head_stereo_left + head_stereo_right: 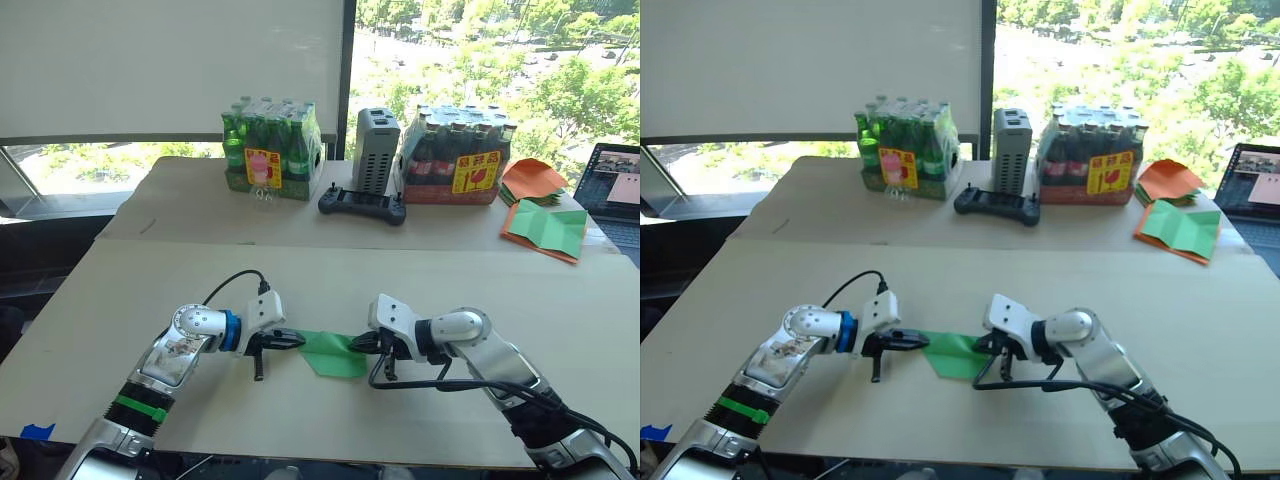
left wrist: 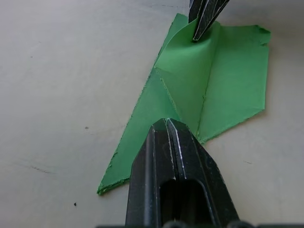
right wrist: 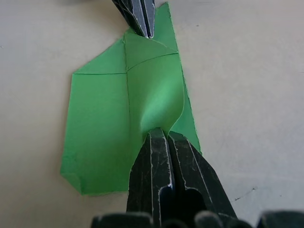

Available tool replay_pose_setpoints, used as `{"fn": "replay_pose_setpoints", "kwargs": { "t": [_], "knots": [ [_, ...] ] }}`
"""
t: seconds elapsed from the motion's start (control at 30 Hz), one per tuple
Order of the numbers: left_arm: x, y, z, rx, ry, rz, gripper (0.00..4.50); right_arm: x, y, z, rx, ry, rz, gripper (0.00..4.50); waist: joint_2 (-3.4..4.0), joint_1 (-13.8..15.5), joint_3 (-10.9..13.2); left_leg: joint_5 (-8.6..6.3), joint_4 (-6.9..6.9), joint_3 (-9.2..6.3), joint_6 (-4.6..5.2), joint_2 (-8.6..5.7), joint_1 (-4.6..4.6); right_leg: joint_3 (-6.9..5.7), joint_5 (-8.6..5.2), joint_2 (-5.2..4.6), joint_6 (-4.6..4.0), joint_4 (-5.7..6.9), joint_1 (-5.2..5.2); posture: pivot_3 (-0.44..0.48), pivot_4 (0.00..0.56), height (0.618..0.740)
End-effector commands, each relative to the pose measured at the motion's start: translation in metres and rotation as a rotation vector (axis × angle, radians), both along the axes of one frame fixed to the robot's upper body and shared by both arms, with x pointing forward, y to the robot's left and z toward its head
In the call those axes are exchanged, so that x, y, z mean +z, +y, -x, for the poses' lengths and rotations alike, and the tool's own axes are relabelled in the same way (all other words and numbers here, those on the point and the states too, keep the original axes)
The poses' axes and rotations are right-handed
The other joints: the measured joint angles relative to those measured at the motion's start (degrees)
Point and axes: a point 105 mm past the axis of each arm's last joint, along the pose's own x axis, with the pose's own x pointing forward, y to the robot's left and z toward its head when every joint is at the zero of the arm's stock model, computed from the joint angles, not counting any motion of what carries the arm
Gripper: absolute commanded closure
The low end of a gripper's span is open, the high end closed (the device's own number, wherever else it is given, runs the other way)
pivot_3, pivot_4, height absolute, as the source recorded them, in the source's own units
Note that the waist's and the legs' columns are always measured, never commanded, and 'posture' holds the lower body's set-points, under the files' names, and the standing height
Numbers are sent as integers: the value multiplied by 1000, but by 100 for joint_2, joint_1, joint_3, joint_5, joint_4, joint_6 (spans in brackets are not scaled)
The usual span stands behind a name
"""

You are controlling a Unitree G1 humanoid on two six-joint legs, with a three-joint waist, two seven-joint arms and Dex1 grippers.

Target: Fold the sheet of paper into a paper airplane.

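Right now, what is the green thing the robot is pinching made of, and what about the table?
The green sheet looks like thin matte paper: it holds sharp creases and bulges softly where the right gripper pinches it, with the left gripper shut on its other end. The table looks like pale, dull board, maybe cardboard or painted wood; I cannot tell which.

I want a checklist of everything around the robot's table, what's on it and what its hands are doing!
Surface: pale table, bare near the robot.
Job's things: green paper, partly folded with creases, flat on the table between the hands.
Clutter: green bottle pack, dark bottle pack, grey box, black controller, orange and green sheets, laptop.
Hands: left hand and right hand each shut on an opposite end of the paper.
Cables: black cable at left wrist; another under right arm.
Surroundings: window, trees outside.
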Motion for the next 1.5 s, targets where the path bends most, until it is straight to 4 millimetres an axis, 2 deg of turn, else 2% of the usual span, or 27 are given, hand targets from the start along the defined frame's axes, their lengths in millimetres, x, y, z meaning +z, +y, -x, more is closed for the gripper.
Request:
{"fn": "replay_pose_setpoints", "kwargs": {
  "t": [0.03,0.27,0.4,0.67,0.9,1.0,1.13,1.27,1.4,1.5],
  "knots": [
    [28,-5,3,-39,-53,52,4500,-12,-3,1,-10,30,36,4460,0,-8,0,0,0,0,0,0,0,0,0,0,0,0,0,0,150,675],
    [37,-14,12,-83,-29,102,4500,-15,-3,2,-13,35,46,4460,0,-24,0,0,0,-1,0,0,1,-1,0,0,0,0,2,0,150,675],
    [24,-17,6,-64,-26,70,4500,-14,-1,2,-12,34,40,4460,0,-23,0,0,1,-1,0,0,2,-1,0,0,0,0,3,0,150,675],
    [12,-28,-1,-78,-18,58,4500,-8,2,3,-6,29,24,4460,-1,-32,0,0,0,0,-1,0,3,0,0,0,0,0,3,0,150,675],
    [0,-24,-2,-69,0,17,4500,-4,4,2,-12,26,8,4460,-1,-32,0,0,0,0,-1,0,3,0,0,0,0,0,3,0,150,675],
    [-4,-22,-2,-58,9,7,4500,6,8,1,-21,8,-43,3631,-1,-33,0,0,0,0,-1,0,3,0,0,0,0,0,3,0,150,675],
    [-5,-21,-2,-56,12,2,4500,19,13,-1,-26,-24,-93,2222,-1,-34,0,0,0,0,-1,-1,2,0,0,-1,0,1,2,0,150,675],
    [-7,-22,0,-63,14,-3,4500,47,18,-8,-46,-91,-197,897,-1,-31,0,0,0,-1,-1,-1,0,0,0,-1,0,0,0,0,150,675],
    [-7,-22,2,-67,15,-3,4500,70,26,-6,-47,-117,-302,897,-1,-31,0,0,0,-1,-1,-2,0,0,0,-1,0,0,0,0,150,675],
    [-9,-21,2,-65,18,-9,4500,74,31,-1,-31,-152,-308,897,-1,-31,0,0,-1,-4,-1,-1,0,-1,0,-1,0,0,1,0,150,675]
  ]
}}
